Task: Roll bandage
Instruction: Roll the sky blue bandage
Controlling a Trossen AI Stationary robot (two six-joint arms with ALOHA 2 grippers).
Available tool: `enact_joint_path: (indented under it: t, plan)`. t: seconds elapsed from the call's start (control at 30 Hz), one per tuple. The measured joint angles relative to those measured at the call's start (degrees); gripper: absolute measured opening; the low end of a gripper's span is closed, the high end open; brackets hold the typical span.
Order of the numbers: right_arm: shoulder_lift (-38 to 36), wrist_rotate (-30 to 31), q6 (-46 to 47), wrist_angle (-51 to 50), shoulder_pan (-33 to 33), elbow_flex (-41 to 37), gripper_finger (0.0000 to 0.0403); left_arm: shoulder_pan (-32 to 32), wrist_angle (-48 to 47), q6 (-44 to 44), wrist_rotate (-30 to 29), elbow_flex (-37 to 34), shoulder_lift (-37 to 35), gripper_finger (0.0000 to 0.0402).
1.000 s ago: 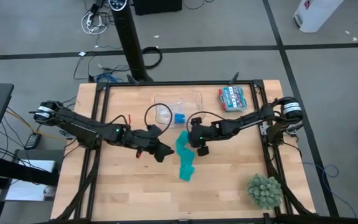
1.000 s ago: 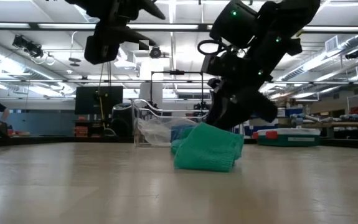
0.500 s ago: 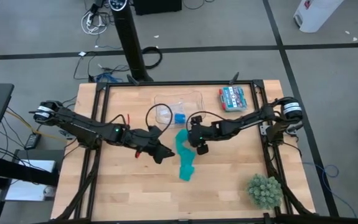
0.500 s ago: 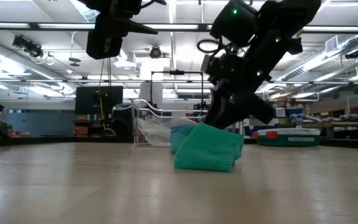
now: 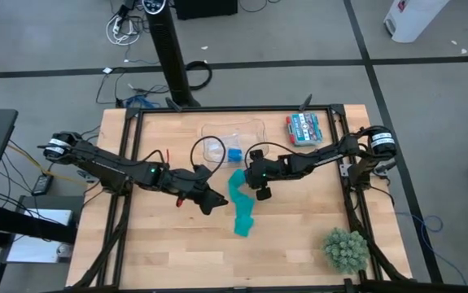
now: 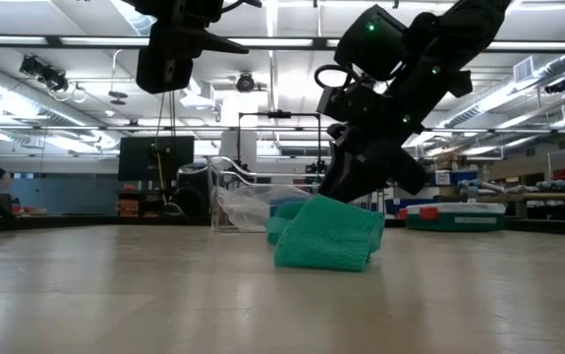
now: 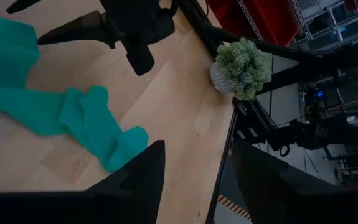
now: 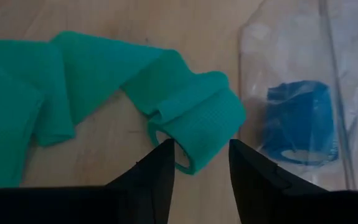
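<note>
Right gripper [image 8: 200, 163], fingers parted, hovers at bandage [image 8: 194, 121] rolled end

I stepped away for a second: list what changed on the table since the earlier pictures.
The right gripper edged toward the rolled end of the bandage, its fingers narrowing on either side of that end; no grip is visible yet. The left gripper stayed open beside the bandage, above the table. The bandage, blue roll, clear bag and plant lie as before.
</note>
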Motion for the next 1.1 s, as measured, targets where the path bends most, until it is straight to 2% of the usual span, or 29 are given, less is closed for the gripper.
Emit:
enact_joint_path:
  t: [0.37,0.7,0.87,0.97,1.1]
  plan:
    - [0.00,-3.33,-2.31,5.39,-0.81,-3.46,0.0096,0.00,0.18,-0.17,-0.04,0.00,0.02,0.0192]
    - [1.43,-1.75,-3.15,11.65,-0.87,-3.77,0.0054,0.00,0.23,-0.53,-0.07,0.00,0.02,0.0192]
    - [3.99,-1.76,-3.24,13.27,-0.75,-3.82,0.0009,0.00,0.16,-0.56,0.05,0.00,0.02,0.0192]
    - [4.15,0.53,-3.43,14.59,0.16,-3.70,0.0003,0.00,0.16,-0.61,0.94,0.00,0.04,0.0192]
    - [3.11,0.75,-3.40,14.66,1.06,-2.57,0.0001,0.00,0.07,-0.61,1.27,0.00,0.04,0.0192]
